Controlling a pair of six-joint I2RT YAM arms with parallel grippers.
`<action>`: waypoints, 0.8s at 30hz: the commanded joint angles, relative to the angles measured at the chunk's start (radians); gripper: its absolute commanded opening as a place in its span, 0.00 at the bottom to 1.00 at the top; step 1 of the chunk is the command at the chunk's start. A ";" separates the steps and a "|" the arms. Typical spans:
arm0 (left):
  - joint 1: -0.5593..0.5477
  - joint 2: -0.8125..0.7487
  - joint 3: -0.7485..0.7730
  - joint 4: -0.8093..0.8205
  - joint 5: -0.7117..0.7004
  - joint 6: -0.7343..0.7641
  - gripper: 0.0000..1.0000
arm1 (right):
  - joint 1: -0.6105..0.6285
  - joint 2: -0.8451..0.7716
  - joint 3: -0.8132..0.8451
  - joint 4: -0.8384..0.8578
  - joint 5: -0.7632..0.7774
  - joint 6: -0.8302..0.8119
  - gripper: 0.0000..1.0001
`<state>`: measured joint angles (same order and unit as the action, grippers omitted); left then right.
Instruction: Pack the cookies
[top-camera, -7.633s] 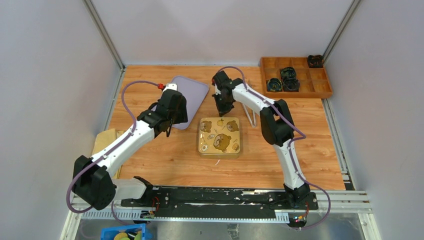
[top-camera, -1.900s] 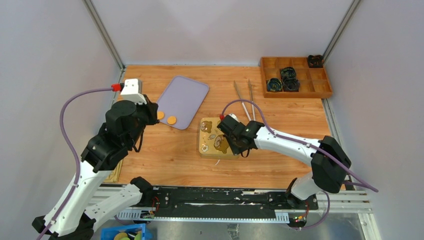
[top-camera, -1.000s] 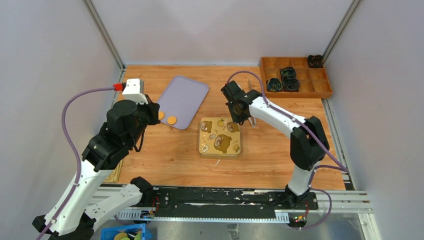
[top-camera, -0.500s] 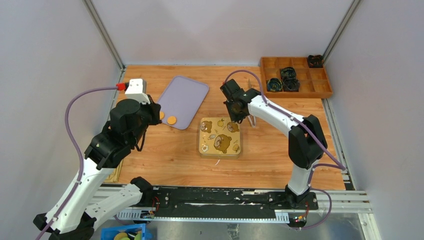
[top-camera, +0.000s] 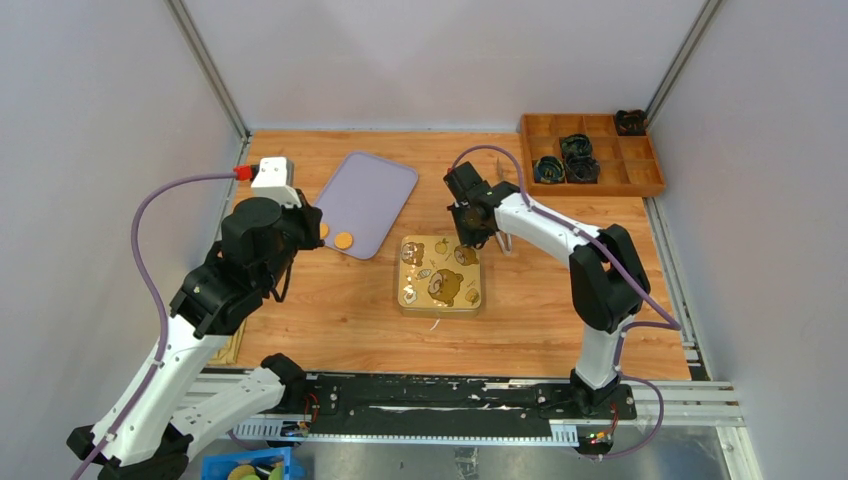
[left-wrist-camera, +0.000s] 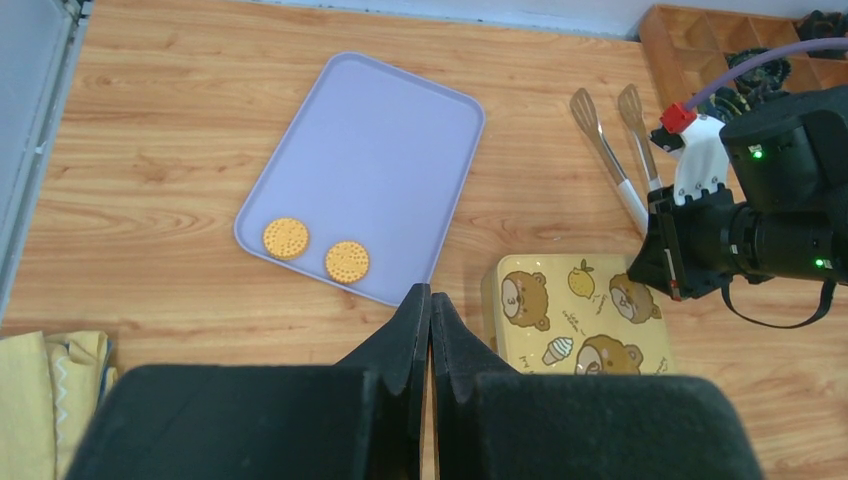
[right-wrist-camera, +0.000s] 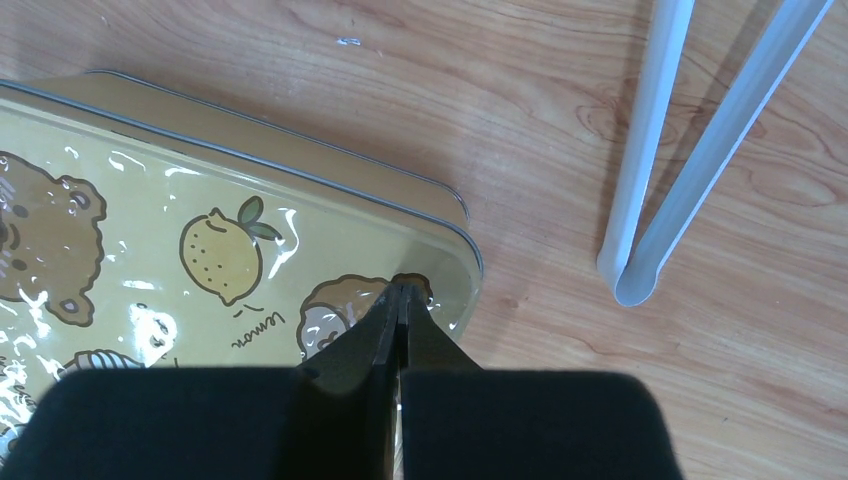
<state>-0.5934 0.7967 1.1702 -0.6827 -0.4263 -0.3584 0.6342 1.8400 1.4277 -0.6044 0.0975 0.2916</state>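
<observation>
**Hovering shut over the lidded tin, with the cookies out on the tray**

Through the left wrist camera we see two cookies lying flat on the near corner of the lavender tray, close together but not touching. The overhead view shows only one of them plainly, because the left arm half covers the other. The same wrist view shows the left gripper with its fingers pressed together and nothing between them, held above the wooden table on the near side of the tray.

The bear-print tin sits near the tray with its lid on. The right wrist camera shows us the right gripper closely. Its fingers are closed and empty, and the tips sit over the lid's corner nearest the tongs. We cannot tell whether they touch the lid. The tongs lie just beside the tin, apart from it.

The overhead view alone takes in the whole wooden organizer at the far right corner, with dark items in some of its compartments.
</observation>
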 joint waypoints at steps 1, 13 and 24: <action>-0.008 -0.004 -0.001 0.020 0.001 0.001 0.04 | -0.011 0.003 -0.015 -0.062 -0.021 0.004 0.00; -0.007 -0.025 0.034 0.002 -0.011 0.012 0.05 | 0.004 -0.081 0.153 -0.112 -0.023 -0.064 0.00; -0.008 -0.074 0.058 -0.034 -0.035 0.016 0.06 | 0.052 -0.015 0.346 -0.174 0.009 -0.099 0.00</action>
<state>-0.5934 0.7490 1.1973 -0.7006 -0.4389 -0.3504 0.6601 1.7962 1.7184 -0.7216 0.0956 0.2188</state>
